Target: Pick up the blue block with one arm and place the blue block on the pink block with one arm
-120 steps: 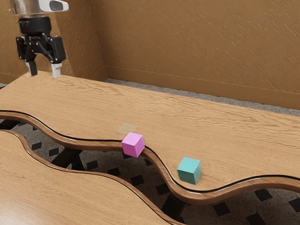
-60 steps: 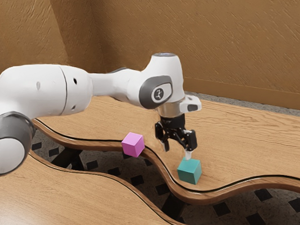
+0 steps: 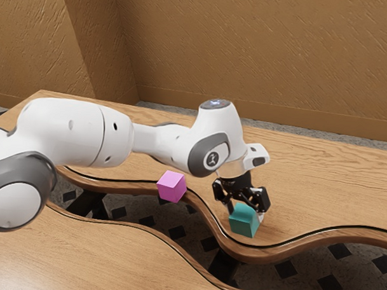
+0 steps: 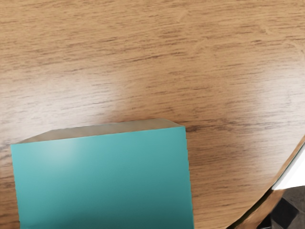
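We see the worktop (image 3: 321, 172) as wood with a clear grain, smooth, with a soft sheen; a pale glare lies on it near the blue block (image 4: 102, 181). This block looks like smooth plastic, plain and almost matt, and the pink block (image 3: 171, 186) looks the same. The arm (image 3: 72, 139) has a white glossy shell with grey caps. The tool (image 3: 247, 212) is black and matt. The wall (image 3: 273, 47) looks rough, like coarse plaster.
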